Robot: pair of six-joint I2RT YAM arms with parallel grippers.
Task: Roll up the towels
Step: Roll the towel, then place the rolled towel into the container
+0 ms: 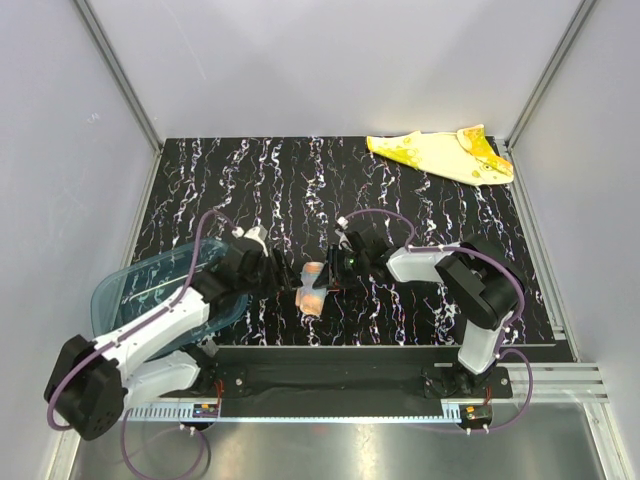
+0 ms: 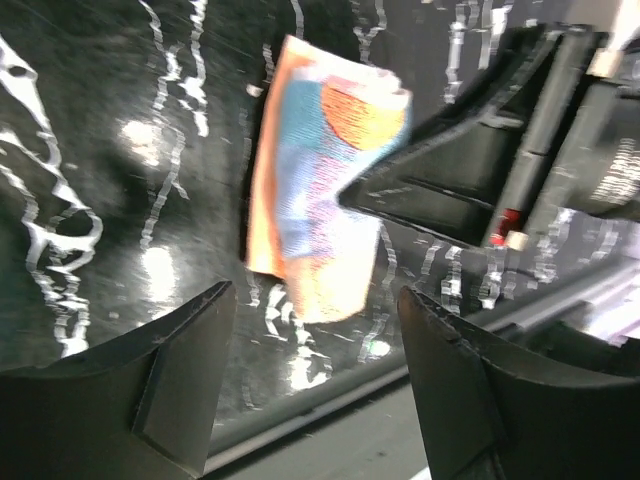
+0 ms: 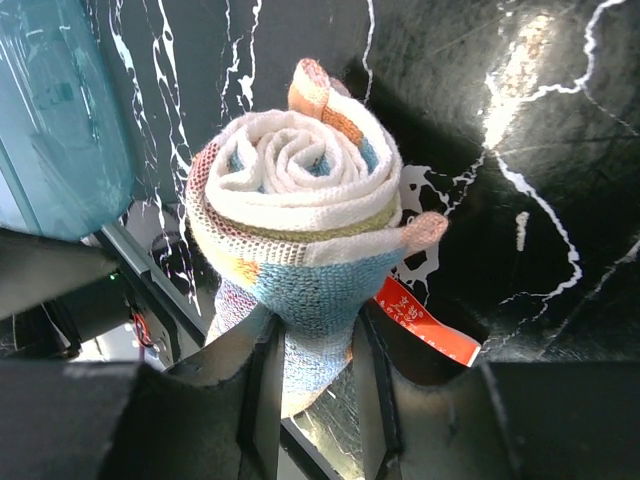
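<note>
Black marbled table (image 1: 250, 180) is inspected. The orange-pink towel (image 3: 300, 220) is found rolled into a tight coil near the middle of the near edge, pinched by the right gripper (image 3: 310, 375). The left gripper (image 2: 315, 295) is held wide and empty beside it. The yellow towel (image 1: 440, 153) is seen spread out at the far right corner, unrolled; half the task is judged done.

Catalogue entry, paired arms. The left arm (image 1: 150, 330) and right arm (image 1: 480, 290) are each showing white link shells alternating with rounded black joint housings. Purple cables (image 1: 385, 212) are looping alongside both arms. Matte black, wedge-shaped fingers (image 2: 180, 390) are tipping each wrist.
</note>
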